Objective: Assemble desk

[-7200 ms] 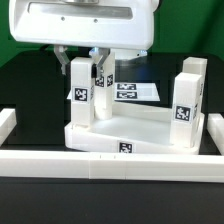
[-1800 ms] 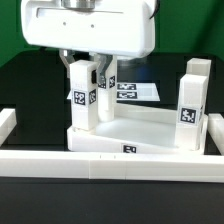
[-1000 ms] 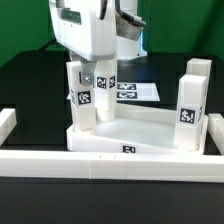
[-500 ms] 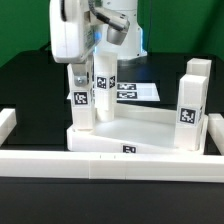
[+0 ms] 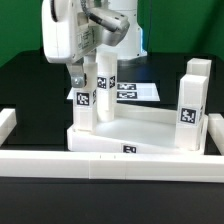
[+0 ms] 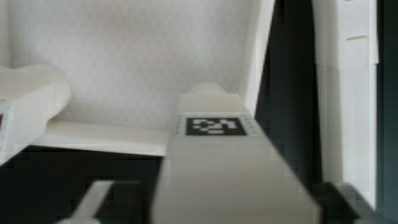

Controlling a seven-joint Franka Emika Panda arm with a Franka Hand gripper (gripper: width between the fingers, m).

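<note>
The white tabletop (image 5: 140,128) lies tray-like in the middle of the table. Four leg blocks stand upright on it: one at the front left (image 5: 83,105), one just behind it (image 5: 104,95), and two at the exterior view's right (image 5: 188,105). My gripper (image 5: 92,70) comes down from above, turned sideways, and is open around the front left leg near its top. In the wrist view that leg (image 6: 214,150) runs between my gripper's (image 6: 222,203) dark fingers (image 6: 93,200) and shows a tag. The tabletop (image 6: 98,135) lies beyond it.
White border rails run along the front (image 5: 100,165), the left (image 5: 6,122) and the right (image 5: 214,130). The marker board (image 5: 138,91) lies flat behind the tabletop. The rear left leg stands close beside the one between my fingers. A rail (image 6: 356,80) also shows in the wrist view.
My hand has turned about its vertical axis over the left legs. The front left leg did not turn with it: its tag still faces the camera. The other legs stayed put.
</note>
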